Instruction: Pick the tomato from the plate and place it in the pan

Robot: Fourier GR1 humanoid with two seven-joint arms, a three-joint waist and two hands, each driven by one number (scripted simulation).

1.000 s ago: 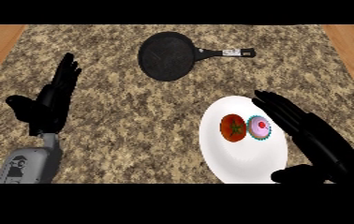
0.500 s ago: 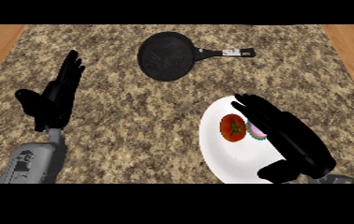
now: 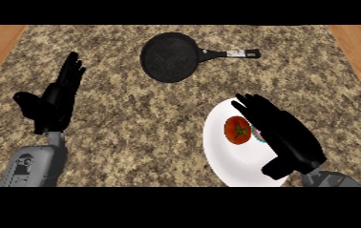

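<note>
Now the round red tomato (image 3: 238, 129) with its dark green stem mark lies on the white round plate (image 3: 220, 151), in the plate's upper middle, uncovered and not held by anything. Just to its right a small pink item with a green edge (image 3: 257, 135) shows only as a sliver, the rest hidden under the black right hand (image 3: 283, 132).

That hand lies over the right half of the plate, fingers straight and a little spread, pointing up and to the left, with the thumb sticking out near the plate's lower right rim; it holds nothing. Its nearest fingers are just beside the tomato, and whether they touch it cannot be told. A second ago the hand was off to the plate's right edge and the pink item was in full view beside the tomato; since then the hand has slid leftward across the plate and covered it. The tomato has not moved.

The black round frying pan (image 3: 169, 57) sits well apart, up the speckled brown stone counter (image 3: 141, 127), its handle pointing right, unchanged from before.

The left hand (image 3: 53, 103) rests open at the left side, fingers up and thumb out, in about the same place as a second ago.
</note>
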